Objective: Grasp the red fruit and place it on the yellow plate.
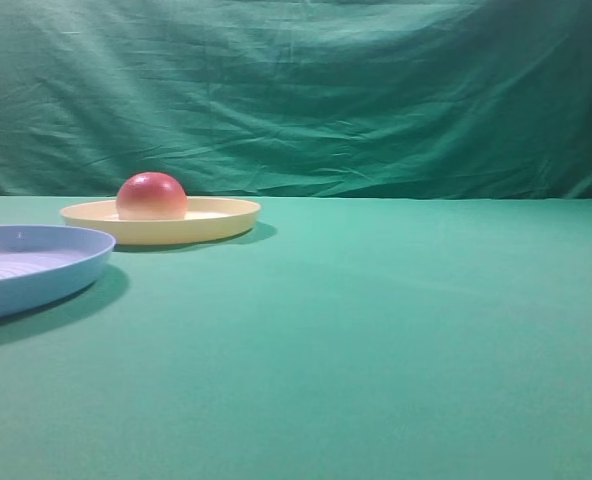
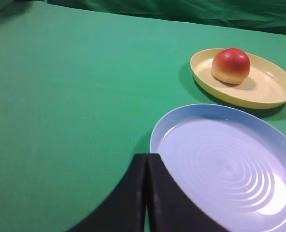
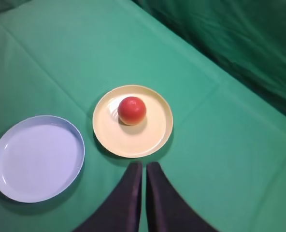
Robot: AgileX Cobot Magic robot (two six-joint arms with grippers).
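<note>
With right end effector [image 3: 143,166] closed up tight, fingers pressed together, nothing between them. Hung above the bench [image 3: 220,159], tips just short of the near rim of the yellow plate [image 3: 152,140] in the right wrist view, clear of it. Left end effector [image 2: 147,159] same story: fingers pinched flat against each other, empty, sitting beside the edge of the light-blue ridged plate [image 2: 220,164]; contact with that rim not resolvable from the left wrist view. Neither arm visible in the exterior high view.

Moving outward: red fruit [image 3: 132,110] sat inside the yellow plate, upright on its pale flat base, red dome up, offset toward one side of the plate rather than centred. Fully within the rim, not perched on it. Confirmed across all three views: resting on the plate floor, untouched by either end effector. Blue plate just beside the yellow one, not overlapping, nothing on it. Green cloth over the bench and a green backdrop [image 1: 376,90] behind.

Status call: grasp and place look done. Fruit on target, released, no sign of rolling in these frames. Left to do, as judged: nothing on the object itself; at most pulling the right arm back to a rest pose. No retry needed unless centring on the plate matters.
</note>
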